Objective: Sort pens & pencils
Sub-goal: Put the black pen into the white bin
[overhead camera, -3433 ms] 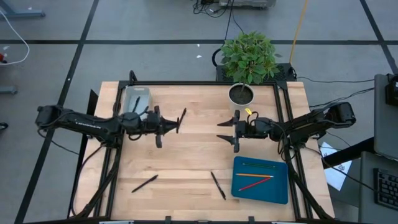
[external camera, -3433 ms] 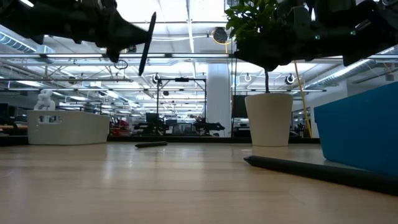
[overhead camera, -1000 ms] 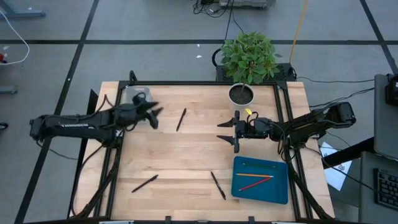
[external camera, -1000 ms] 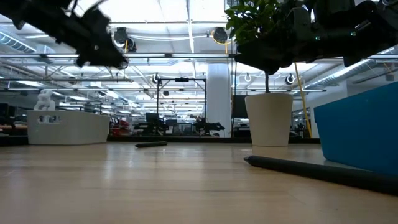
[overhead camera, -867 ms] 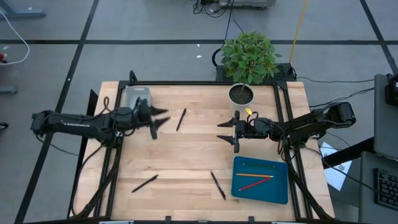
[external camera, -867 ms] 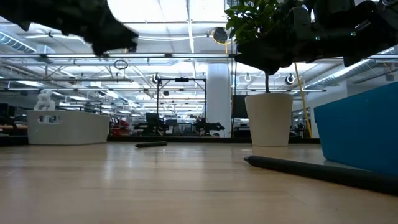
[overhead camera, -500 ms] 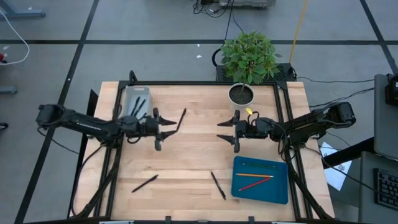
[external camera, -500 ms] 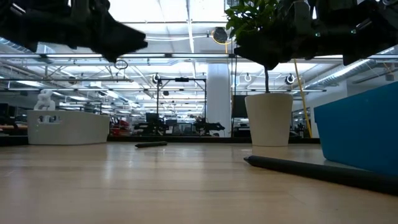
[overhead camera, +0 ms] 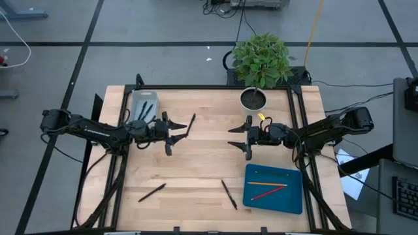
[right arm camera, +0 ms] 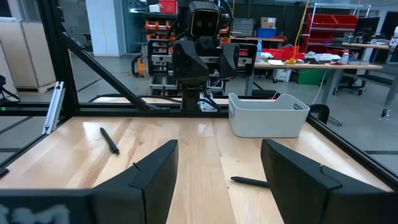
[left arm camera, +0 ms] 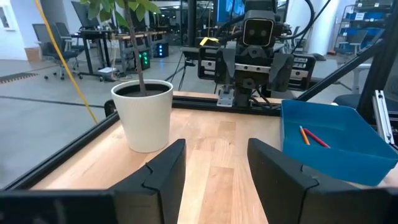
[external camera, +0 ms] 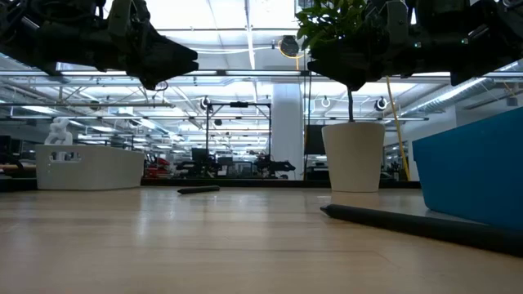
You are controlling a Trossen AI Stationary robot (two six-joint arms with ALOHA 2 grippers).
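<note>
Three dark pens lie flat on the table: one [overhead camera: 190, 125] far of centre, just beyond my left gripper's fingertips, and two near the front edge [overhead camera: 151, 192] [overhead camera: 228, 194]. More pens lie in the grey bin [overhead camera: 144, 104]. The pencils [overhead camera: 268, 186], green, orange and red, lie in the blue tray [overhead camera: 273, 202]. My left gripper [overhead camera: 171, 134] hovers level and open above the table, right of the bin, with nothing between its fingers [left arm camera: 214, 174]. Facing it, my right gripper [overhead camera: 245, 137] is open and empty [right arm camera: 214, 180].
A potted plant in a white pot [overhead camera: 253, 99] stands at the far edge, right of centre. A black frame [overhead camera: 215, 87] runs around the table. Bare wood lies between the two grippers and across the table's middle.
My left gripper has swung away from the grey bin toward the table's middle and a little toward the near edge. It has sunk, tipped level and rolled until it faces the right gripper. It has opened and is empty. The pen it held has gone into the grey bin; no other pen or pencil has moved.
</note>
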